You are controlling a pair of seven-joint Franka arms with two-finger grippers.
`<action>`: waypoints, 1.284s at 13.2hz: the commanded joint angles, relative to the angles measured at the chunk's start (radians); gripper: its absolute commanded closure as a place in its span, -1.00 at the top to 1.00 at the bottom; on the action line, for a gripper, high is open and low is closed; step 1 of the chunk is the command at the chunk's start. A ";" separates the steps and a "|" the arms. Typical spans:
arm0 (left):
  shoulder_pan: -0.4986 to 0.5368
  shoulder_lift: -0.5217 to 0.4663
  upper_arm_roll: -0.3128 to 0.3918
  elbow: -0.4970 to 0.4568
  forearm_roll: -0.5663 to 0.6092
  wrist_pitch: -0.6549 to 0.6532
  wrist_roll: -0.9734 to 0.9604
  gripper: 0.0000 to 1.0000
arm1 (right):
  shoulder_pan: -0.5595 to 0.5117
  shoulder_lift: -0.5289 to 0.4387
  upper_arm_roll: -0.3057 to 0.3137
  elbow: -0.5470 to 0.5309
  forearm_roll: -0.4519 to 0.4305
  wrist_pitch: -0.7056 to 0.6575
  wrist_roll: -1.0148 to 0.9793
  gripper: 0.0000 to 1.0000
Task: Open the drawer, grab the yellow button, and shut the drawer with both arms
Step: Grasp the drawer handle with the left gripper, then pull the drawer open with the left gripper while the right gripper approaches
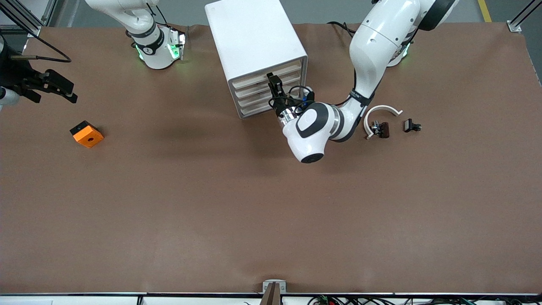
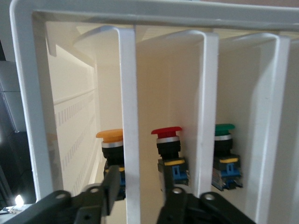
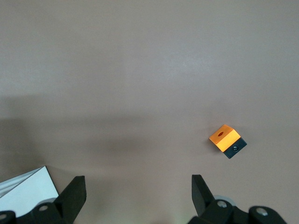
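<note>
Straddling a drawer handle (image 2: 128, 116) at the cabinet (image 1: 254, 46), the left gripper (image 2: 140, 196) is closing, half open; the rigid, light orange-capped button (image 2: 112, 154) suits a body grip. The right gripper (image 3: 138, 196) waits open.

Count: one cabinet (image 1: 254, 46), four drawers; three buttons inside — orange (image 2: 110, 135), red (image 2: 167, 131), green (image 2: 224, 127). Beside cabinet: one orange block (image 1: 87, 134), two black clips (image 1: 380, 128), one white ring piece (image 1: 381, 111).
</note>
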 commanded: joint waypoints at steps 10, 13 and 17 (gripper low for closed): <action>0.016 0.012 0.012 0.021 -0.022 -0.023 -0.071 -1.00 | 0.061 0.122 -0.001 0.110 0.069 0.023 0.022 1.00; 0.069 0.013 0.021 0.046 -0.020 -0.023 -0.076 -1.00 | 0.121 0.162 -0.001 0.145 0.061 0.026 0.164 1.00; 0.178 0.025 0.021 0.090 -0.022 -0.018 -0.065 -1.00 | 0.219 0.202 -0.003 0.147 0.032 0.049 0.440 1.00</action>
